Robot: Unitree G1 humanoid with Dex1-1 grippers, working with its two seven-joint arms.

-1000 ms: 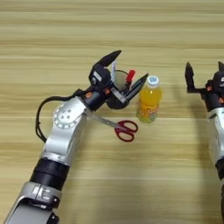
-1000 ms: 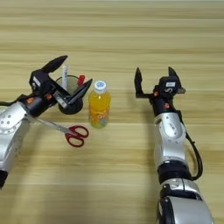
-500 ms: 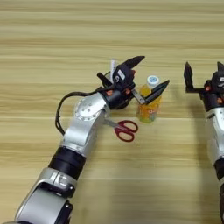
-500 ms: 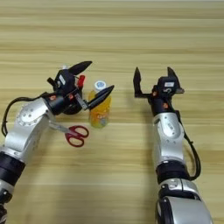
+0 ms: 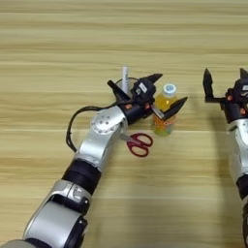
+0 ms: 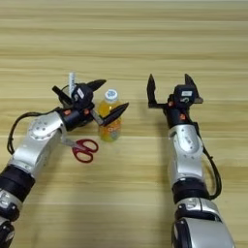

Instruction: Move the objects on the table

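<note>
Left eye view: left end effector (image 5: 161, 94), fingers spread wide, brackets the orange-drink bottle (image 5: 164, 110) ungripped, probably ready to grasp.

left gripper (image 5: 163, 93) fingers spread — beside bottle (image 5: 165, 110), scissors (image 5: 140, 143)

Both arms: silver-grey rounded metal shells, with black bands at the joints and a round disc-shaped cap on the left forearm segment. Left gripper (image 5: 166, 93) and right gripper (image 6: 169, 85) each carry two black, tapering, pointed fingers on a black wrist block; small orange-red marks show on each block, and the left one bears a small white patch. A thin black cable loops out beside each forearm.
</note>
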